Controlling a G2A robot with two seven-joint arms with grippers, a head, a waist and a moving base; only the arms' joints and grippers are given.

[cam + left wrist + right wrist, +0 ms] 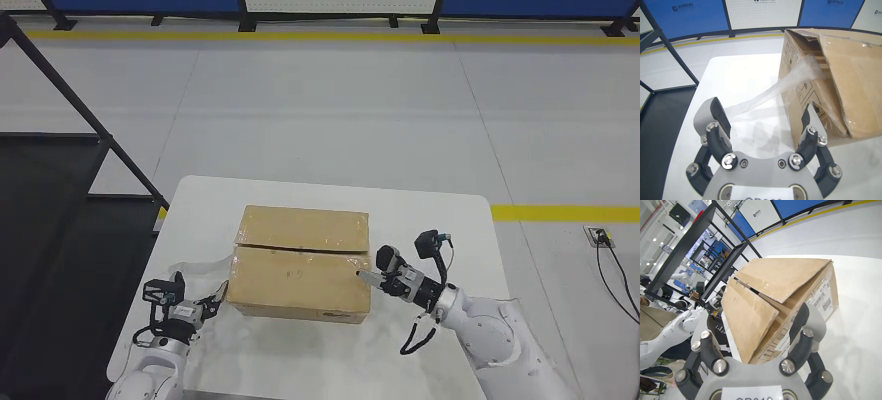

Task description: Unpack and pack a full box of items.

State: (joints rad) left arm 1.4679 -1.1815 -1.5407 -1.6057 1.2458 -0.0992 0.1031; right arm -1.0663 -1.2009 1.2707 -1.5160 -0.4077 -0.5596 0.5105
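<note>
At far left we see a black rack (50, 260) beside the white table (430, 220). Next, our left gripper (762, 104) sits low near the table's front edge with its jaws spread wide. A twisted strip of clear tape (768, 92) runs from one pad to the left end of the cardboard box (300, 265) and hangs across the gap. The box lies mid-table, top flaps down but slightly parted. At its right end our right gripper (375, 275) is spread, one finger (806, 321) against the box's end wall and the other clear beside the box.
</note>
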